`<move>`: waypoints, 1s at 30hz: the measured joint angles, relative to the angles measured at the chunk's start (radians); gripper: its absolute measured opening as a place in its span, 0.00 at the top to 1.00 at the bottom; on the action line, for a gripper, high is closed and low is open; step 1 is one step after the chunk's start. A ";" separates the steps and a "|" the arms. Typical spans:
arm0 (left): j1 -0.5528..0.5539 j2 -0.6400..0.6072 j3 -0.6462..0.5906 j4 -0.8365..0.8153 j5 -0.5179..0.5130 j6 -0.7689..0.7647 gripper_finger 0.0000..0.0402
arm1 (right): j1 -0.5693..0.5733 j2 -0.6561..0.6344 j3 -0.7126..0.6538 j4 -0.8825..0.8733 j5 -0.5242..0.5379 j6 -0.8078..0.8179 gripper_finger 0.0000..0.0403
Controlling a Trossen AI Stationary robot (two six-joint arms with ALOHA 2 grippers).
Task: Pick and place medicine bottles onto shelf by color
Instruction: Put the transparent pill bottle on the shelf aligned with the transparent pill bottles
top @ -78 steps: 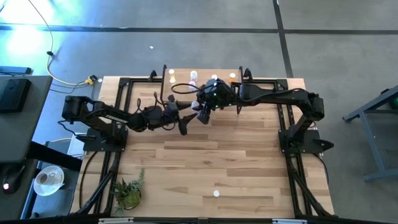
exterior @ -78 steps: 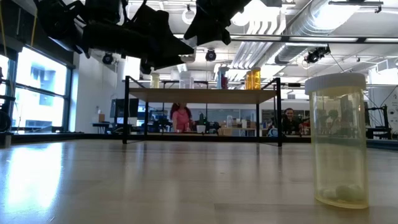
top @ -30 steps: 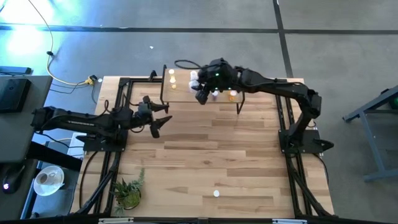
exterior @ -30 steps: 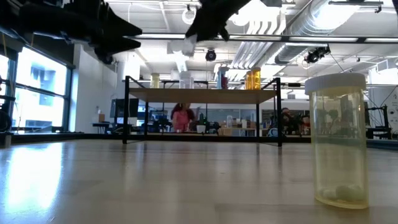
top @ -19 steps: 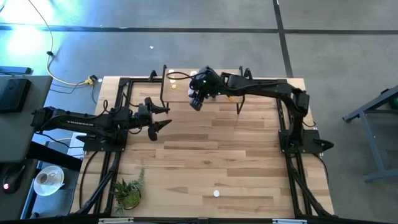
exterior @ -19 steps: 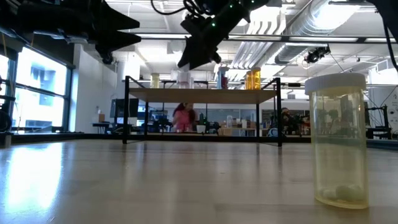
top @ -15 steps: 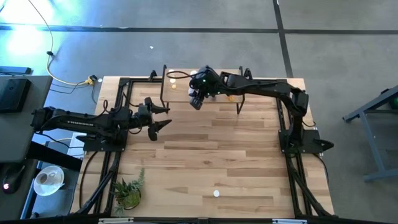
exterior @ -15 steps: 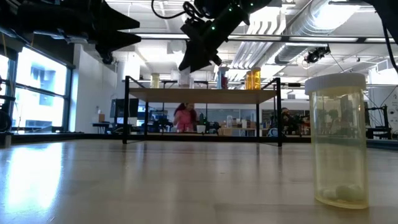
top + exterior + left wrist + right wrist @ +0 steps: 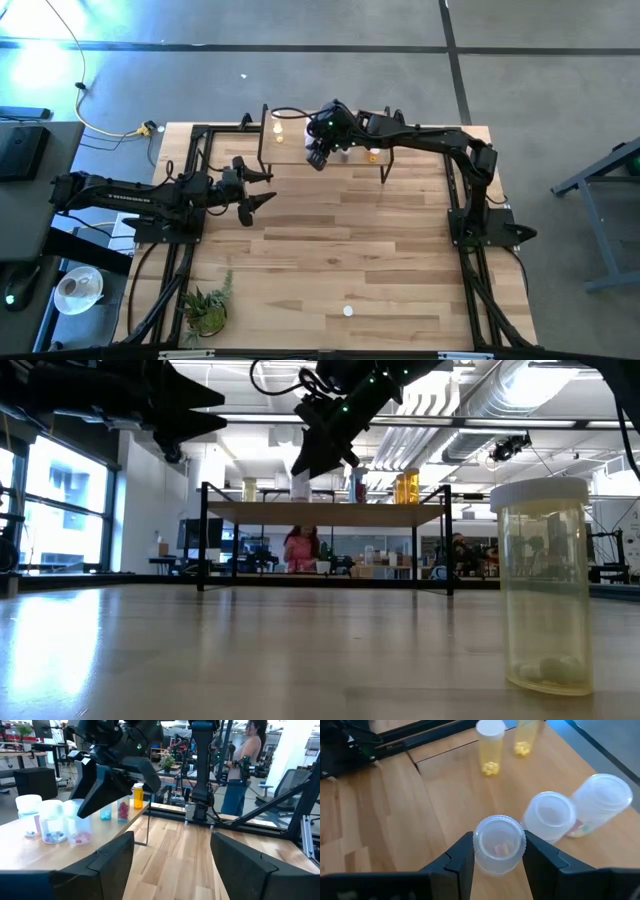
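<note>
The shelf (image 9: 290, 150) stands at the table's far edge, its light board on black legs (image 9: 325, 511). My right gripper (image 9: 318, 157) is over its left half, shut on a clear bottle with a white cap (image 9: 498, 843). Two more clear bottles (image 9: 550, 815) (image 9: 600, 802) stand on the board close beside it, and two yellow ones (image 9: 490, 745) farther along. My left gripper (image 9: 255, 200) hangs open and empty over the table's left part. One yellowish bottle (image 9: 540, 585) stands upright on the table near the front edge (image 9: 348, 311). My right gripper pinches the clear bottle's white cap (image 9: 479, 851) between its two fingers (image 9: 462, 857), coming from above and pointing down. The bottle hangs upright below the fingers, its base at the shelf board (image 9: 300, 488). Whether it stands on the board, I cannot tell.
Orange and red-filled bottles (image 9: 405, 487) stand on the shelf's right part. A small potted plant (image 9: 207, 310) sits at the table's near left corner. Black frame rails (image 9: 195, 170) run along both table sides. People show in the room behind (image 9: 300, 548).
My right gripper has moved across and a little down with the clear bottle, to the shelf's left half. The bottle has stayed upright in the hold.
</note>
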 joint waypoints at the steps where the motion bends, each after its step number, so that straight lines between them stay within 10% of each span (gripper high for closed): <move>1: 0.000 0.000 0.000 0.000 0.000 0.006 0.37 | 0.000 0.000 0.000 0.000 -0.003 0.000 0.69; 30: 0.001 0.001 0.000 -0.008 -0.005 0.007 0.37 | 0.006 0.018 0.001 -0.002 -0.013 0.036 0.64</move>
